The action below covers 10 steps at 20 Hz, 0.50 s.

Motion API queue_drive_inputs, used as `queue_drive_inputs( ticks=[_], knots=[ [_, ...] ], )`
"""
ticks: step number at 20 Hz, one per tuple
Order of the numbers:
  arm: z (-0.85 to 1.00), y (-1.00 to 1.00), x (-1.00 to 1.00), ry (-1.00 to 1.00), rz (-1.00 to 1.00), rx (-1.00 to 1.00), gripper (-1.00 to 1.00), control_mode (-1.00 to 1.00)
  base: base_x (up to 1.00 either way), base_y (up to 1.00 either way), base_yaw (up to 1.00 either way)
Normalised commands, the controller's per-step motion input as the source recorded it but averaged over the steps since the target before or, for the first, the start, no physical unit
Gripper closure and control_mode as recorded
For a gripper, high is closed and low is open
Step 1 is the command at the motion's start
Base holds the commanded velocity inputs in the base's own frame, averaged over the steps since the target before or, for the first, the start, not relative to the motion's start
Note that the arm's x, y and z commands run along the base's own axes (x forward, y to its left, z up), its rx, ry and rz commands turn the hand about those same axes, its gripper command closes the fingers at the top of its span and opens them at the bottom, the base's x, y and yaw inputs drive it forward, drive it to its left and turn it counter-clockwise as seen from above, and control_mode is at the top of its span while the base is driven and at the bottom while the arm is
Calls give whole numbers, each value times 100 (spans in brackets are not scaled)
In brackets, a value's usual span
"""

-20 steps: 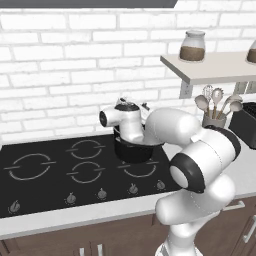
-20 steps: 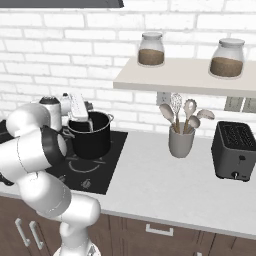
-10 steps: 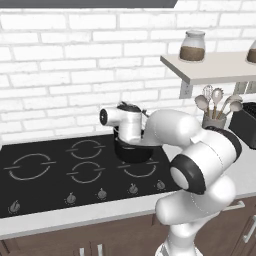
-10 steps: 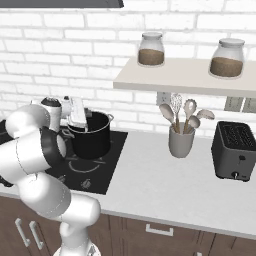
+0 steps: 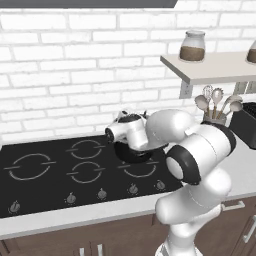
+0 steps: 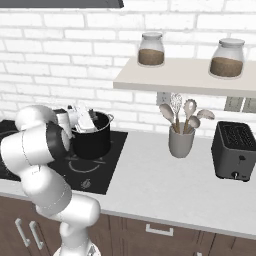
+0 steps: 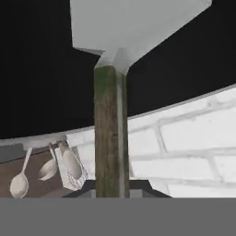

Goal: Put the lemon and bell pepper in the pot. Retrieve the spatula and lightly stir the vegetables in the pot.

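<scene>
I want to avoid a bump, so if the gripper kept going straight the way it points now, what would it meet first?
Probably the pot's inside. The gripper holds the spatula, whose grey blade reaches into the black interior ahead, so the blade would likely touch first. Depth is unclear.

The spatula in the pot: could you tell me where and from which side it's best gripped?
Grip the spatula by its straight wooden handle, coming from above. Its flat pale blade points down into the black pot, so only the handle is reachable over the rim. The gripper is already there.
</scene>
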Motion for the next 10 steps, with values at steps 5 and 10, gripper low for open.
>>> queue_drive_inputs(
  ticks=[5, 10],
  knots=[
    [-39, 0, 65, -23, 11, -30, 100, -100, 0, 0, 0],
    [-42, 0, 60, -13, 7, -20, 100, -100, 0, 0, 0]
  ],
)
